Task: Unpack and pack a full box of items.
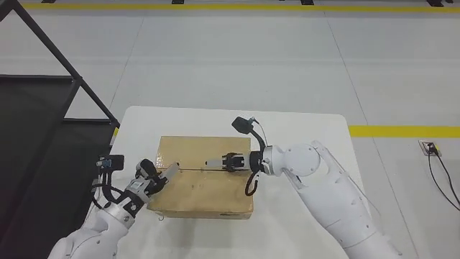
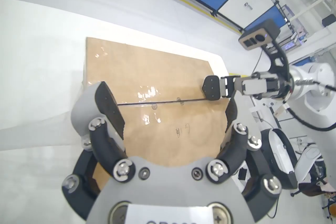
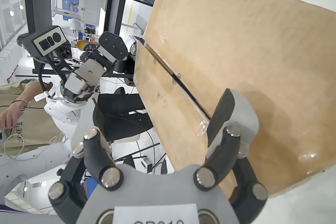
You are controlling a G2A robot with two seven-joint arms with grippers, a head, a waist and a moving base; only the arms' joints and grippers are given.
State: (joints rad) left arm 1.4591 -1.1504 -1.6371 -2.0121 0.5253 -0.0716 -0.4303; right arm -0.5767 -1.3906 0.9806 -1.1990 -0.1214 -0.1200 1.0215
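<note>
A closed cardboard box [image 1: 205, 187] lies on the white table [image 1: 309, 133], with a dark seam [image 2: 162, 102] between its two top flaps. My left gripper [image 1: 164, 171] is at the box's left end, open, its fingers [image 2: 109, 107] set wide on either side of the near flap. From the right, my right gripper [image 1: 214, 162] hovers over the seam and is open as well. One of its pads [image 3: 223, 114] rests on the box top beside the seam [image 3: 178, 83], and the other is in the air above the first. Across the box, each wrist view shows the other gripper: the right gripper [image 2: 211, 87] and the left gripper [image 3: 113, 43].
A black metal rack [image 1: 50, 115] stands just left of the table. Bare tabletop lies behind the box and to its right [image 1: 323, 137]. The box's front edge has bare tabletop in front of it.
</note>
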